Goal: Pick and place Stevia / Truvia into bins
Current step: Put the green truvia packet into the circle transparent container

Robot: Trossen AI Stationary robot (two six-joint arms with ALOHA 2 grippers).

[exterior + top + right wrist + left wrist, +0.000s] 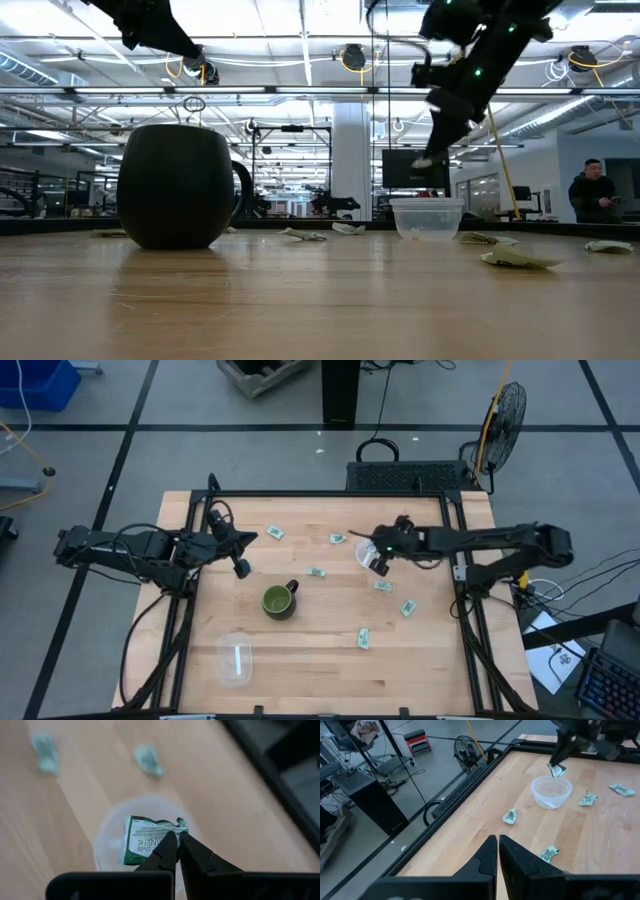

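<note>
Right wrist view: right gripper [176, 838] is pinched tight on a crumpled green-and-white paper sachet [145, 845]
Bin: round clear plastic tub [107, 842] sits directly below the claw
Tip: I'd lower a bit, then release over the middle
Left gripper [497, 842]: closed, empty, parked well apart

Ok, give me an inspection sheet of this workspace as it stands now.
Surface: wooden table, dark frame rails.
Job's things: one clear tub upright under the right arm; second tub flat on its base near the front edge; loose sachets scattered on the wood.
Clutter: dark green mug, mid-table.
Grippers: right gripper shut on a sachet above the round tub; left gripper shut, empty, waiting.
Cables: bundles right of the table.
Surroundings: fan; person in background.
</note>
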